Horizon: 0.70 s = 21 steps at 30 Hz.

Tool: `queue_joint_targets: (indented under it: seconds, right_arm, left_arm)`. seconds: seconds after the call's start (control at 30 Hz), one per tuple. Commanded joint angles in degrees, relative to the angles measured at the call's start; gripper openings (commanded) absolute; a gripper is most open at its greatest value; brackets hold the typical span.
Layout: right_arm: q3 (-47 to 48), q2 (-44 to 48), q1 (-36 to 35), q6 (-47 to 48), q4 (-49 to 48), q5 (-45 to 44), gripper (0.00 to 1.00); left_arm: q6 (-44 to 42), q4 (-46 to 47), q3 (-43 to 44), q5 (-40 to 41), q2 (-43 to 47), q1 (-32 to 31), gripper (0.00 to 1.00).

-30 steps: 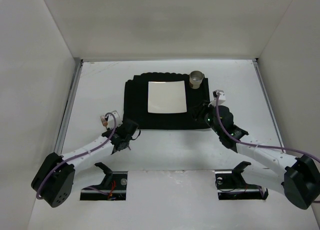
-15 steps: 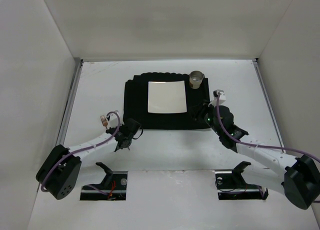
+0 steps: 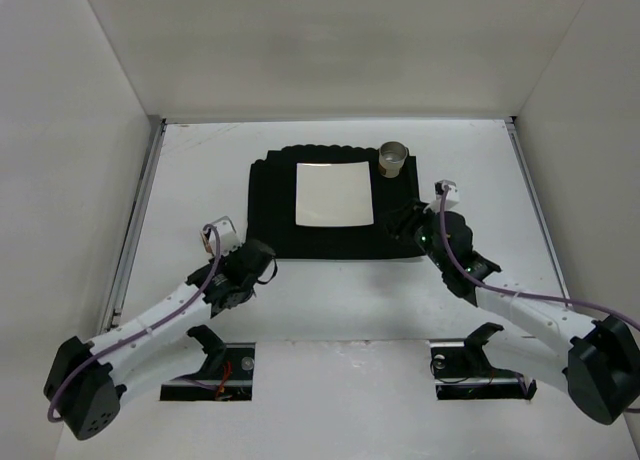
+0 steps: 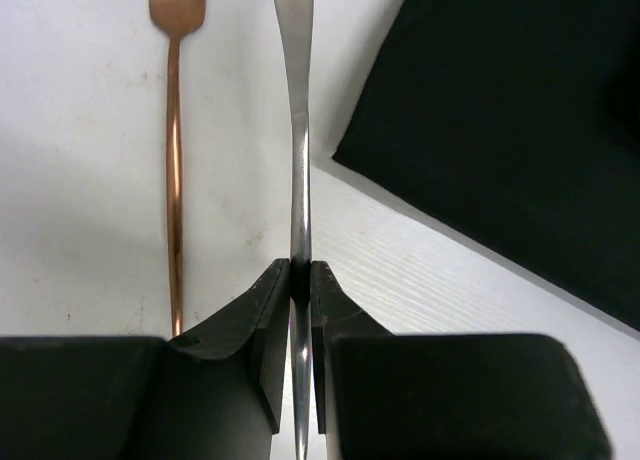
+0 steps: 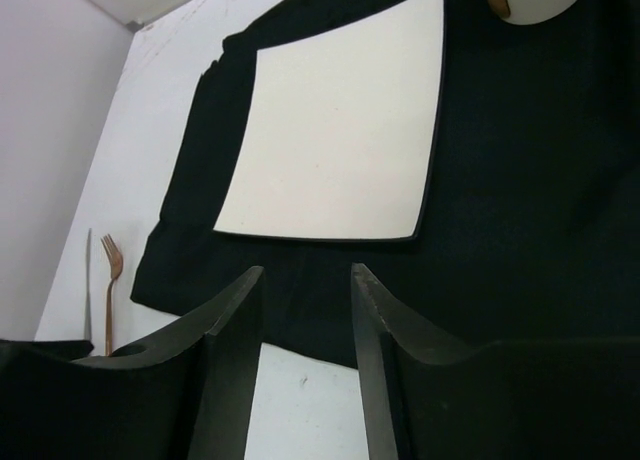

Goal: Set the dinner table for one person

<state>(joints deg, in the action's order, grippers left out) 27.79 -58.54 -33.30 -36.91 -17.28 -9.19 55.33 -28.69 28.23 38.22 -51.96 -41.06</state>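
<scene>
Left gripper [image 4: 300, 270] pinches a slim silver steel utensil [image 4: 297, 130]. A copper fork [image 4: 174, 180] lies just beside it on the matte-white rectangular table [image 4: 80, 180], which underlies everything. Right gripper [image 5: 306, 272] is spread and empty over the black rectangular placemat [image 5: 520, 180]. Recommendation: lower the utensil level and parallel to the placemat edge.

Left gripper [image 4: 301, 272] pinches a silver cutlery handle [image 4: 298, 130].
A copper fork [image 4: 174, 160] lies left of the claw, black placemat [image 4: 520, 130] ahead-right.

The white dinner table [image 3: 190, 170] carries a black placemat [image 3: 272, 205] toward its far edge. A copper fork [image 4: 174, 170] lies left of it.
</scene>
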Motion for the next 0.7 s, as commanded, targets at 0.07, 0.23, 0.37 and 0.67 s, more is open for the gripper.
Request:
queue_joint_targets:
  seconds: [0.07, 0.23, 0.37, 0.67]
  right_arm:
    - [-1.0, 2.1, 1.4, -1.1, -3.6, -0.3, 0.51]
    - [-1.3, 2.2, 2.9, -1.0, -2.8, -3.7, 0.55]
    - [-1.3, 3.5, 7.0, -1.7, 3.2, -10.1, 0.54]
    - [-4.8, 10.1, 14.5, -6.4, 6.7, -15.2, 0.14]
  left_arm:
    - [-3.6, -4.5, 9.5, 4.4, 0.9, -5.8, 0.02]
    - [-11.1, 8.4, 18.6, 2.0, -12.3, -12.2, 0.02]
    - [-16.5, 24.0, 26.3, -5.3, -25.6, -14.9, 0.02]
    - [-19.7, 31.3, 50.6, -12.5, -51.0, -16.6, 0.02]
